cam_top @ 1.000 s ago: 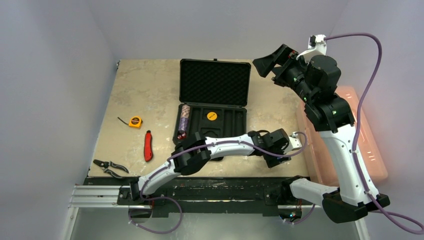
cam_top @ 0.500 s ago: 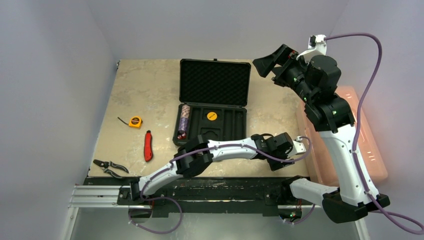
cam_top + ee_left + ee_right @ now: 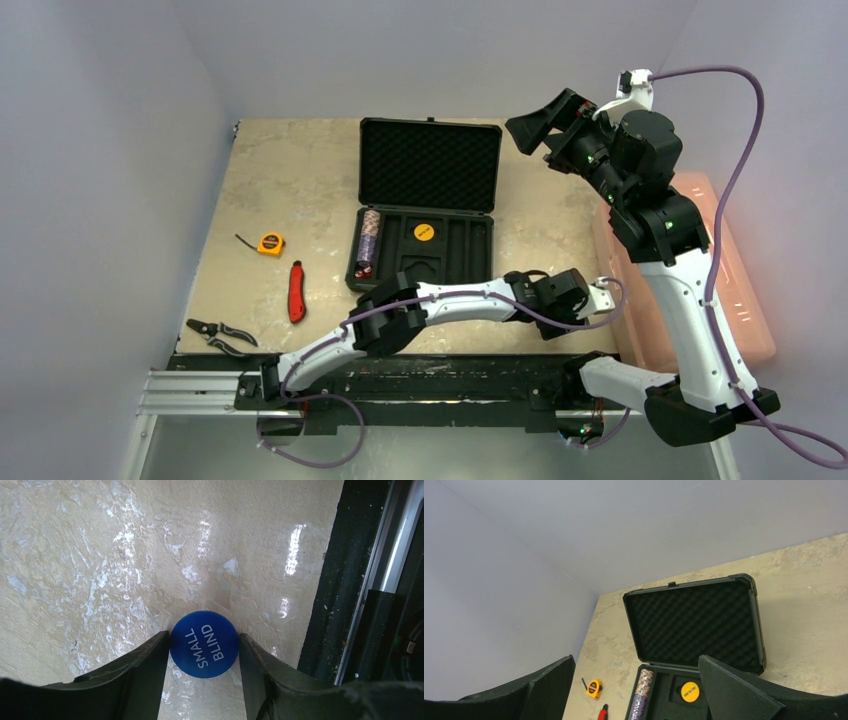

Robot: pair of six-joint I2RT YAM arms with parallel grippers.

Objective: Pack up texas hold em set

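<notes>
1. The left gripper (image 3: 204,641) is partly closed. Its fingers (image 3: 150,665) touch both sides of the blue disc (image 3: 203,645).
2. The blue disc lies flat on the table (image 3: 100,555), near its front edge.
3. The black case (image 3: 428,165) lies open farther back.
4. The right gripper (image 3: 636,659) is up high, wide open, holding nothing.

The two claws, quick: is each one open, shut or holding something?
Left gripper: closed on the blue disc lying on the table.
Right gripper: open, holding nothing.

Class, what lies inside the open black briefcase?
A row of stacked poker chips at left, a round yellow disc centre; the white left arm hides the moulded tray's near edge.
</notes>
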